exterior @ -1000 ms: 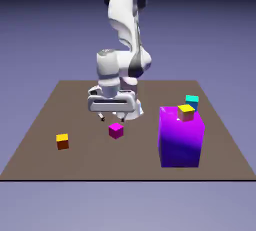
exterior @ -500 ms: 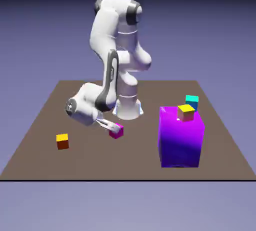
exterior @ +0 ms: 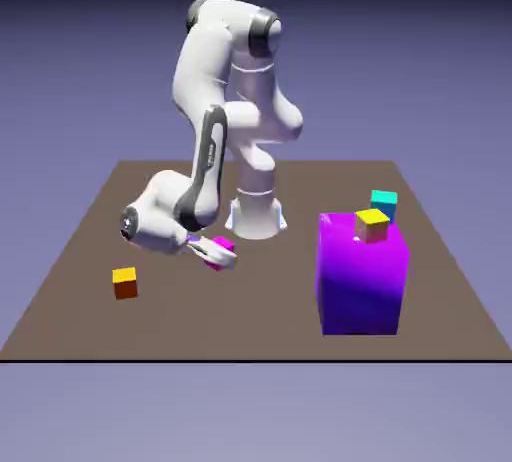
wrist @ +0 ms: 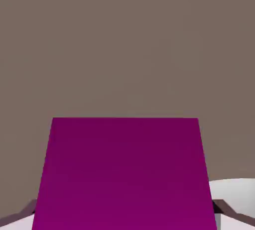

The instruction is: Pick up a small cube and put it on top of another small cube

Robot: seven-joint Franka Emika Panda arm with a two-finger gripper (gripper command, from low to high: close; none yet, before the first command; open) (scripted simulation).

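Four small cubes share a brown tabletop [exterior: 440,290], none of them inside any container. Nearest, at the exterior view's left, an orange cube with a yellow top [exterior: 125,282] sits alone. At the exterior view's right stands a large purple block [exterior: 362,275], carrying a tan cube with a yellow top [exterior: 371,224] on its upper face near the far corner. Between them, the gripper [exterior: 216,253] is clamped on the magenta cube [exterior: 220,247], the white arm [exterior: 215,100] bent low with its hand lying nearly level close to the tabletop. In the hand view the magenta cube [wrist: 124,174] fills the lower half, cut off at the bottom edge, and hides the finger tips almost entirely; only dark slivers show at either side. Whether it rests on the tabletop or hangs just clear cannot be told. Farthest back, a teal cube [exterior: 384,201] peeks from behind the purple block, its lower part hidden.
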